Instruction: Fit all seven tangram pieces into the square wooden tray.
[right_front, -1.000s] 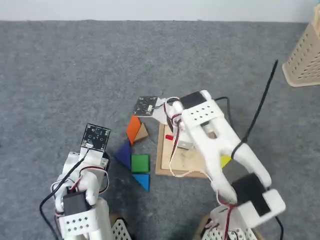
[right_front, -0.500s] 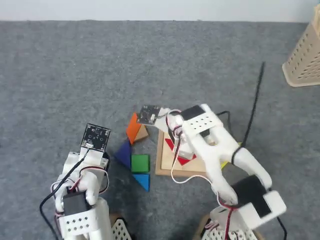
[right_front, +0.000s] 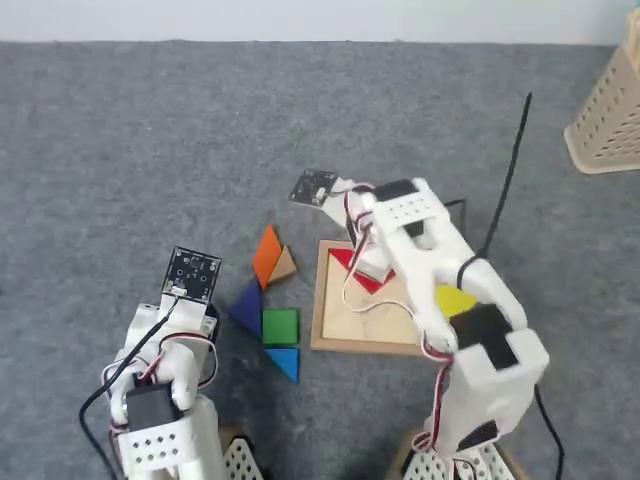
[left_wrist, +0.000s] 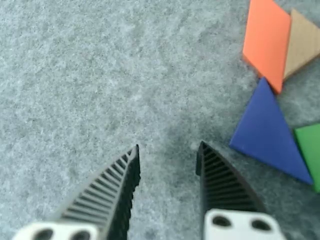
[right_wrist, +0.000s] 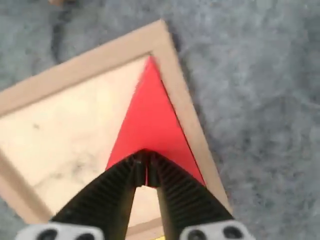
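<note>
The square wooden tray (right_front: 321, 305) lies on the grey carpet under my right arm (right_front: 420, 240). A red triangle (right_front: 358, 273) (right_wrist: 150, 125) lies flat in the tray's far-left corner. My right gripper (right_wrist: 146, 169) is shut, its tips resting on that triangle. A yellow piece (right_front: 452, 298) peeks out beside the arm. Left of the tray lie an orange piece (right_front: 266, 255) (left_wrist: 265, 40), a tan triangle (right_front: 286, 266) (left_wrist: 304, 42), a dark blue triangle (right_front: 246, 308) (left_wrist: 267, 132), a green square (right_front: 280, 326) (left_wrist: 309, 147) and a light blue triangle (right_front: 286, 362). My left gripper (left_wrist: 168, 146) stands open over bare carpet just left of the dark blue triangle.
A beige perforated container (right_front: 608, 110) stands at the far right edge. A black cable (right_front: 508, 205) rises behind the right arm. The left arm's base (right_front: 160, 420) sits at the near left. Open carpet stretches across the far half.
The right arm swung toward the far side and the red triangle slid with its shut tips into the tray's far-left corner. The left arm stayed still.
</note>
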